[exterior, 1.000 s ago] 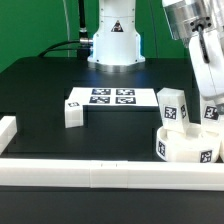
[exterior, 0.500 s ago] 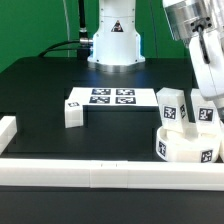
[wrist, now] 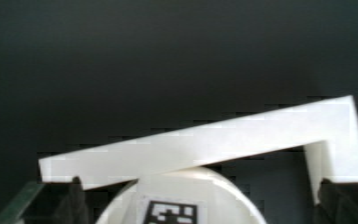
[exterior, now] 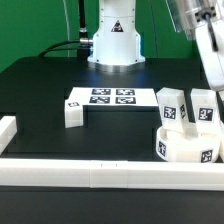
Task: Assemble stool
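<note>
- Pincer [wrist: 194, 198]: fingers spread, pinching nothing. It hangs over the seat [exterior: 186, 146].
- Seat: one, on the worktop [exterior: 40, 85] at the exterior view's right, just behind the front rail [exterior: 100, 176].
- Seated legs [exterior: 170, 108]: two, upright in the seat.
- Loose leg [exterior: 72, 111]: one, well apart toward the exterior view's left, just beside the marker board [exterior: 110, 97]. Its long axis cannot be told.
- Judgement: the loose leg is next, and the pincer must cross the worktop to reach it.
</note>
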`<state>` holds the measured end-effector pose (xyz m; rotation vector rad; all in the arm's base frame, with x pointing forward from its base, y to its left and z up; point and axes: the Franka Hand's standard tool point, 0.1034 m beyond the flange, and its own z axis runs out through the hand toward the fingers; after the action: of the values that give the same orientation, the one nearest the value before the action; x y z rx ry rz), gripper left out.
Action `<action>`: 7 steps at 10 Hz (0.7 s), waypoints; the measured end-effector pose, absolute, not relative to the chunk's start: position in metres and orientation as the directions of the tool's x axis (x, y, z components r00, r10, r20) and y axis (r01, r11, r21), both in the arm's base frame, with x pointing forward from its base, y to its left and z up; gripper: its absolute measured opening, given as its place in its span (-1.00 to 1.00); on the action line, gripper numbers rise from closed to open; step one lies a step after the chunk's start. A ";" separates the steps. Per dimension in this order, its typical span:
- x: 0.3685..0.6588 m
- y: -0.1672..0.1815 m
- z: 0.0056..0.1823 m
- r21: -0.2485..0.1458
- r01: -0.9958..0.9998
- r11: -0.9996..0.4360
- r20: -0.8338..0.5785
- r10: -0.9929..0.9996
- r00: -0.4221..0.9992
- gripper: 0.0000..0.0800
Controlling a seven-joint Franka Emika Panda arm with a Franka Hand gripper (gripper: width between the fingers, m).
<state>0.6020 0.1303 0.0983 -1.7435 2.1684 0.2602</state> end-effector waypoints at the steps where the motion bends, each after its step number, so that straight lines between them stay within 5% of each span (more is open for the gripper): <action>1: 0.605 0.129 0.105 -0.091 -0.973 0.211 -0.377 -0.912 -0.163 0.62; 5: 0.603 0.131 0.102 -0.143 -0.988 0.061 -0.358 -0.934 -0.006 0.62; 7: 0.602 0.135 0.108 -0.170 -0.944 -0.282 -0.324 -0.889 0.323 0.62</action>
<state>0.6021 0.1346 0.1078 -2.2666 1.6389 0.2359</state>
